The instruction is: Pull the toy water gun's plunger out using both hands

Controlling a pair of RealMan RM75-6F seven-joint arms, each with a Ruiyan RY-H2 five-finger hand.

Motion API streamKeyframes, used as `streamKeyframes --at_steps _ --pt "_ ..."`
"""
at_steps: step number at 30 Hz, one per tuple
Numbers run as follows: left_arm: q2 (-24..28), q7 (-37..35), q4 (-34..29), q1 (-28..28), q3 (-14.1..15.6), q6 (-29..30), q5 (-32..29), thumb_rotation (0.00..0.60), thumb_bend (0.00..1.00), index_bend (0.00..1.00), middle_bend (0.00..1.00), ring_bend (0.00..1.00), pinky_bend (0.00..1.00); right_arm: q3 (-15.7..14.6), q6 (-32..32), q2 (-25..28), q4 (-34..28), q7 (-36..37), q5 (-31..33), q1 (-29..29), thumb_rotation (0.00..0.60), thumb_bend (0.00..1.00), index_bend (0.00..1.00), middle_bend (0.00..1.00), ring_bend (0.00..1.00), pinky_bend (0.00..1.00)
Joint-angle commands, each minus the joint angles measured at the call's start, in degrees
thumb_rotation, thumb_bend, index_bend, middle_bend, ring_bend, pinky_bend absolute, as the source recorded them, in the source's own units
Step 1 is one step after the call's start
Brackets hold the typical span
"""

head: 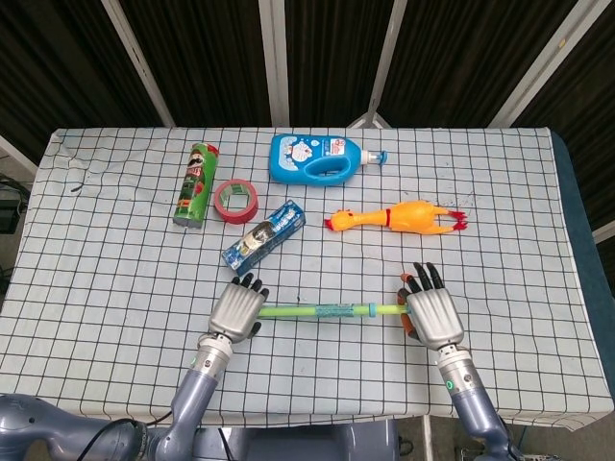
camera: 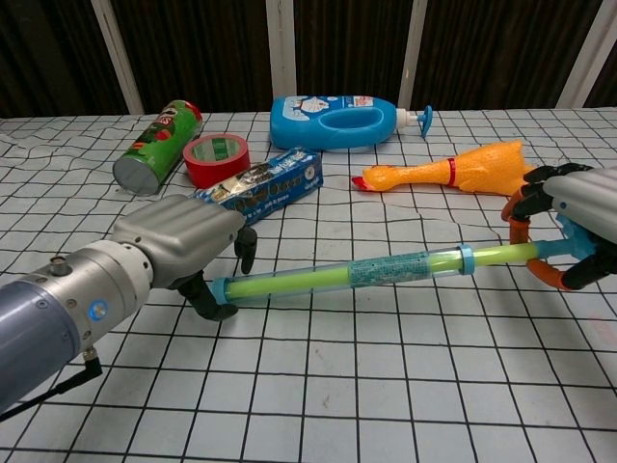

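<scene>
Near the table's front edge, light, stiff toy water gun [camera: 337, 277] gripped: left hand [camera: 183, 241] curled round barrel end, right hand [camera: 578, 227] clasping plunger handle [camera: 540, 260]; likely slippery plastic.

On the checked cloth [head: 96, 279] lie a green can [head: 195, 184], red tape [head: 236, 200], blue bottle [head: 317, 157] and rubber chicken [head: 404, 217].

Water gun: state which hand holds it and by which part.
Both: the left hand grips the water gun by its barrel's blue end, the right hand by the blue plunger handle.
</scene>
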Motion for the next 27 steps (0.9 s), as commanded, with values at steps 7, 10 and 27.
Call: streamKeyframes --at_steps 7,10,27 --pt "-0.7 -0.8 1.1 -0.1 0.0 0.3 -0.2 0.6 0.48 0.47 0.29 0.19 0.33 -0.1 0.0 -0.1 0.1 0.3 0.0 0.0 0.6 0.51 0.72 0.26 0.0 0.0" --pt "-1.0 -1.2 1.2 0.1 0.0 0.4 -0.9 0.6 0.54 0.52 0.29 0.19 0.33 -0.2 0.1 0.0 0.0 0.1 -0.1 0.0 0.6 0.51 0.72 0.26 0.0 0.0" --pt "0.2 -5.0 0.0 0.4 -0.9 1.0 2.3 0.6 0.58 0.59 0.31 0.19 0.33 1.0 0.8 1.5 -0.8 0.2 0.4 0.2 0.6 0.51 0.72 0.26 0.0 0.0"
